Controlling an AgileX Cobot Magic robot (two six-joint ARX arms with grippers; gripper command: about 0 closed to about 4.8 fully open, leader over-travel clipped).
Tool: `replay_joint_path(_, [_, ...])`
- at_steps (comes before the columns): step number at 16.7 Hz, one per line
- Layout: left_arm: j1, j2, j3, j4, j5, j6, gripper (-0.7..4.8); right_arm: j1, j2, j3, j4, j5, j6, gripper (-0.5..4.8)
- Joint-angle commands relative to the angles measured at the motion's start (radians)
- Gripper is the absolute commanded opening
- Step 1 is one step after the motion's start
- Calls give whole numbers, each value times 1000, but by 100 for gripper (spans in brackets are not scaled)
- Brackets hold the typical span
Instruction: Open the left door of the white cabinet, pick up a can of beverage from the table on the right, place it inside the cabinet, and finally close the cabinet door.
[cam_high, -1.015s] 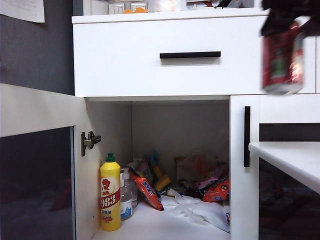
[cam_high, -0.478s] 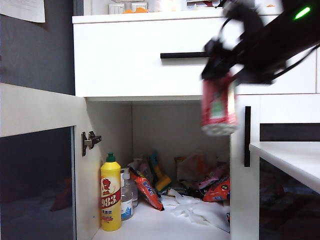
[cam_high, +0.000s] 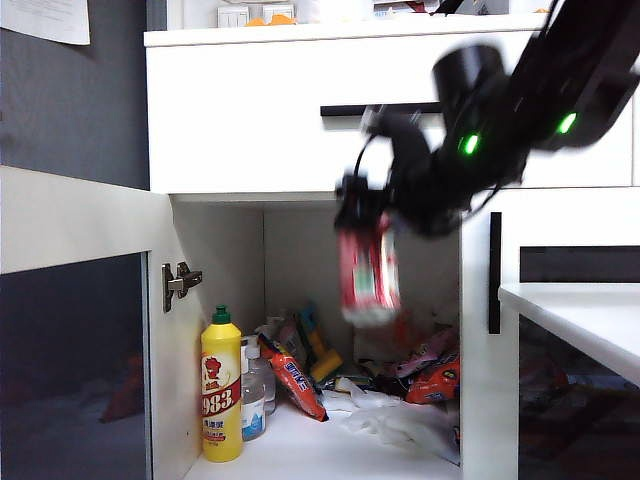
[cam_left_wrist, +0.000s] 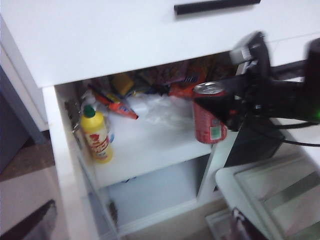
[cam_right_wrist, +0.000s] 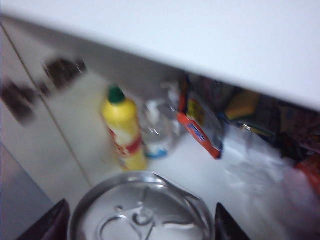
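Observation:
The white cabinet (cam_high: 300, 120) has its left door (cam_high: 75, 320) swung open toward me. My right gripper (cam_high: 375, 215) is shut on the red can of beverage (cam_high: 368, 268), which hangs upright in front of the open compartment, above the shelf. In the right wrist view the can's silver top (cam_right_wrist: 142, 210) fills the space between the two dark fingertips (cam_right_wrist: 50, 225). The left wrist view looks down on the can (cam_left_wrist: 209, 117) and the black right arm. My left gripper (cam_left_wrist: 140, 226) is open and holds nothing, back from the cabinet; it is out of the exterior view.
A yellow bottle with a green cap (cam_high: 220, 395) stands at the shelf's front left, next to a clear bottle (cam_high: 254, 390). Red snack packets (cam_high: 435, 380) and white plastic (cam_high: 395, 415) lie further right. The table's corner (cam_high: 575, 310) juts in at the right.
My right arm has carried the can from the upper right down and left to the front of the open compartment. The door and the shelf items have not moved.

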Motion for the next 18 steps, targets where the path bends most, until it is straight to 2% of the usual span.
replay_joint_path(1, [2, -1, 2, -10, -28, 23, 475, -3, 57, 33, 51, -4, -119, 171])
replay_joint_path(4, [2, 1, 2, -7, -38, 24, 476, -26, 118, 38, 54, -11, -164, 171])
replay_joint_path(8, [2, 1, 2, -8, -48, 45, 476, -81, 225, 70, 138, -112, -171, 171])
replay_joint_path(12, [2, 2, 0, -7, -48, 45, 476, -88, 324, 227, 133, -167, -163, 171])
replay_joint_path(18, [2, 2, -67, -6, -48, 48, 476, -90, 485, 444, 117, -166, -155, 171])
